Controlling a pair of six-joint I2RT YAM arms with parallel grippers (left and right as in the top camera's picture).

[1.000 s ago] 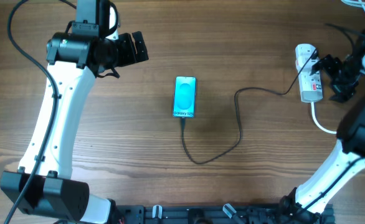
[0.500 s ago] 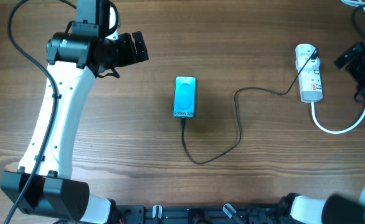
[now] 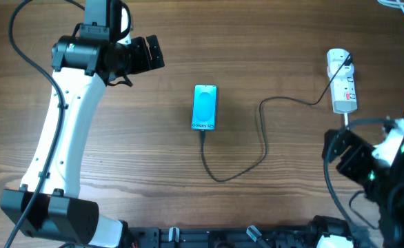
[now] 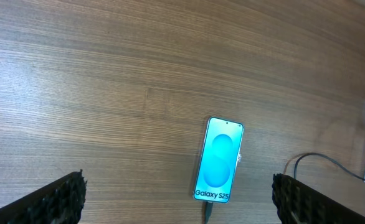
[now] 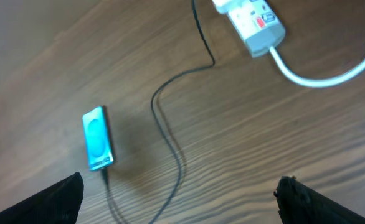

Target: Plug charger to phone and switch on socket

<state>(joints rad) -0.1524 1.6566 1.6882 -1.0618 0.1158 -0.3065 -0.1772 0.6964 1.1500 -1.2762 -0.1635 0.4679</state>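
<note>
Socket [image 3: 342, 80] lies far right in overhead, long axis up-table, beyond right gripper [image 3: 341, 150], the nearer arm. Left wrist: left gripper [image 4: 182, 202] wide, empty, phone [image 4: 220, 160] ahead with charger [image 4: 205, 212] seemingly plugged in. Right wrist: right gripper wide, empty, socket upper right.

A brown wooden worktop [image 3: 154, 186] fills every view, its grain running from the left edge to the right in fine darker and lighter streaks. The light falls evenly and softly, leaving only faint shadows. Along the near edge runs a black rail [image 3: 209, 239] with pale clips.
</note>
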